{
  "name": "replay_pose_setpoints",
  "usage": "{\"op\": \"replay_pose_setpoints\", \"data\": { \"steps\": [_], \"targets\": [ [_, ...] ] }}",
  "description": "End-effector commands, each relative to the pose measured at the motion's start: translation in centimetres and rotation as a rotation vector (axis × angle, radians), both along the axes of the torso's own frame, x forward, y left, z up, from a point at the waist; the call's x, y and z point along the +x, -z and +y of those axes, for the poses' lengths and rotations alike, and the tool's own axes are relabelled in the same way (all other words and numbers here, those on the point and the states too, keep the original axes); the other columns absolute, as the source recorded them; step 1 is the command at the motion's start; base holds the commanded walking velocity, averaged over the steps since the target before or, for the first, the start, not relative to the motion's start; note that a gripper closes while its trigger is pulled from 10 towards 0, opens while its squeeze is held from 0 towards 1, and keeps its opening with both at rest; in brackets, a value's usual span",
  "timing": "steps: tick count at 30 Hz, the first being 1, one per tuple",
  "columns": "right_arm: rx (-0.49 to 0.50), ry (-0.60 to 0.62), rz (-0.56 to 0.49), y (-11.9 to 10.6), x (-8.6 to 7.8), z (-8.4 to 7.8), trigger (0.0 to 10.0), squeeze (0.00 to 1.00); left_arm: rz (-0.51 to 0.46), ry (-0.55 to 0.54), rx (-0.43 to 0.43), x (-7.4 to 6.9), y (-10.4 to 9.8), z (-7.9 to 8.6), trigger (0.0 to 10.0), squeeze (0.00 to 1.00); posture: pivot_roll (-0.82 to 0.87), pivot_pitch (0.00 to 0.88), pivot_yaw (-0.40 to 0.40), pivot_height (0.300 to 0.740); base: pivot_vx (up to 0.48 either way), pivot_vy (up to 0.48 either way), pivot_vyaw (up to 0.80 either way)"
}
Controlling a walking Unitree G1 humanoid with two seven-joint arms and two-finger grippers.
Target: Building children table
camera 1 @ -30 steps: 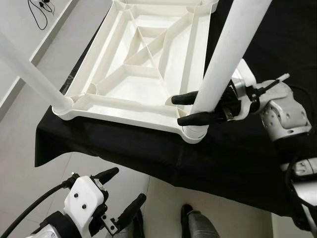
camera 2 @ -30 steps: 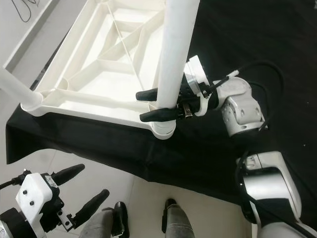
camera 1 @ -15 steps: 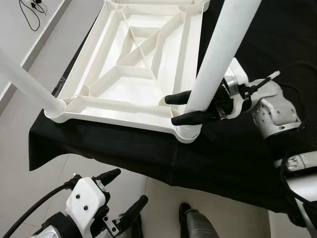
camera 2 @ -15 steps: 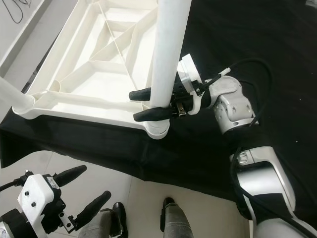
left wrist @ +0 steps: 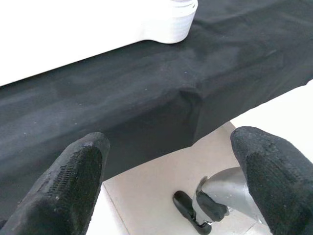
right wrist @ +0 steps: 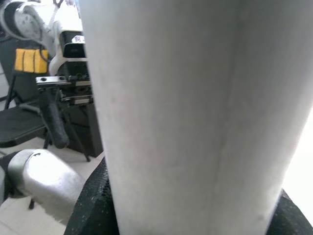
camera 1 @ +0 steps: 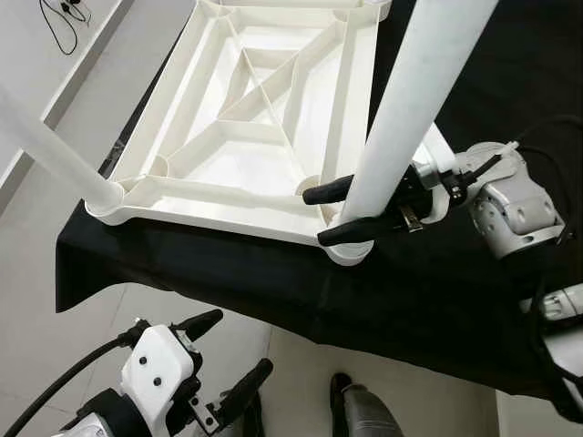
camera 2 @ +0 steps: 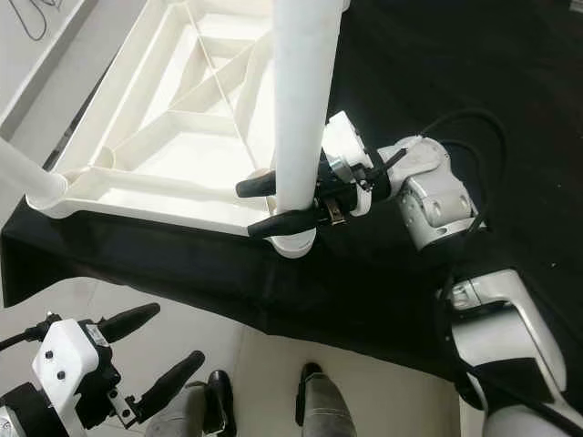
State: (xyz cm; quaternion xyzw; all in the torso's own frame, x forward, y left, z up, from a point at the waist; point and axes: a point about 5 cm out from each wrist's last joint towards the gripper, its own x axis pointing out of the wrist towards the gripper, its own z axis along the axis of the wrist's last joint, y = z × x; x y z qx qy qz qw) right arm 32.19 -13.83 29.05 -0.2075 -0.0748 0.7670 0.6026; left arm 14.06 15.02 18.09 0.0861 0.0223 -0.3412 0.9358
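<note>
A white plastic table top (camera 1: pixel 208 211) lies upside down on a black-draped table (camera 1: pixel 437 300). One white leg (camera 1: pixel 47 146) stands in its near-left corner. A second white leg (camera 1: pixel 412 109) rises at a tilt from the near-right corner socket (camera 1: pixel 352 253). My right gripper (camera 1: pixel 318 217) is shut on this leg just above the socket, one black finger on each side. The right wrist view has the leg (right wrist: pixel 195 112) pressed between the fingers (right wrist: pixel 93 205). My left gripper (camera 1: pixel 239 341) hangs open in front of the table's near edge, over the floor, holding nothing (left wrist: pixel 171 181).
The black cloth hangs over the table's front edge (left wrist: pixel 146 98). A person's feet (camera 1: pixel 360 410) stand on pale tiles close to it. A black cable (camera 1: pixel 59 18) hangs on the wall at far left. A black chair (right wrist: pixel 29 122) and other equipment stand behind.
My right gripper has slid slightly down the leg toward the corner socket, and the leg leans a bit more. The left gripper has stayed in place. The camera shifted a little.
</note>
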Motion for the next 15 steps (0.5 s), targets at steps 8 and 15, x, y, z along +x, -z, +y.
{"op": "replay_pose_setpoints", "data": {
  "steps": [8,15],
  "targets": [
    [-0.124,-0.103,0.111,3.3,0.4,2.9,10.0,0.00,0.041,-0.022,0.016,-1.3,0.0,0.5,10.0,0.00,0.12,0.439,0.047,0.740,0.000,0.000,0.00],
    [-0.110,-0.137,0.126,3.1,0.7,4.1,10.0,0.00,0.052,-0.042,0.022,-1.9,-0.1,0.7,10.0,0.00,0.13,0.449,0.040,0.740,0.000,0.000,0.00]
  ]
}}
